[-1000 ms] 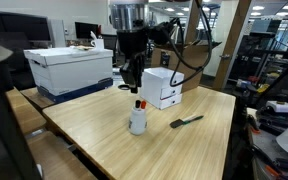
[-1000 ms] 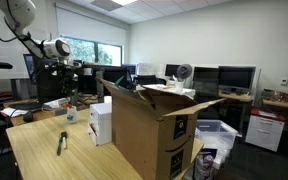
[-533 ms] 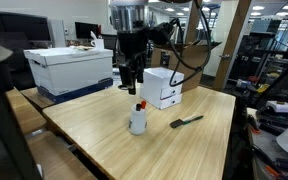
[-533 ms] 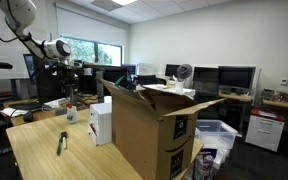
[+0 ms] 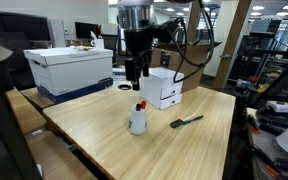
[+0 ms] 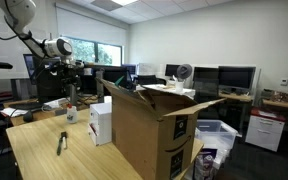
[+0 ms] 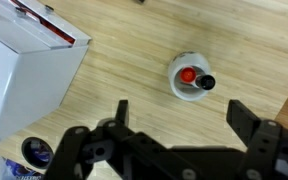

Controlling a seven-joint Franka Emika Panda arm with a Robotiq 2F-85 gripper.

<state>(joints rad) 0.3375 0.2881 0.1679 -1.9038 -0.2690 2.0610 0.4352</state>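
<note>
Two markers are standing in a white cup on the table, beneath the gripper, which is hanging wide open, holding nothing. The cup is looking light, stiff and tippy; gripping its sides low seems safest.

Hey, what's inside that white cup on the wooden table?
In the wrist view, the white cup holds a red-capped marker and a black-capped marker. Their lower ends and the cup's bottom are hidden by its wall.
</note>
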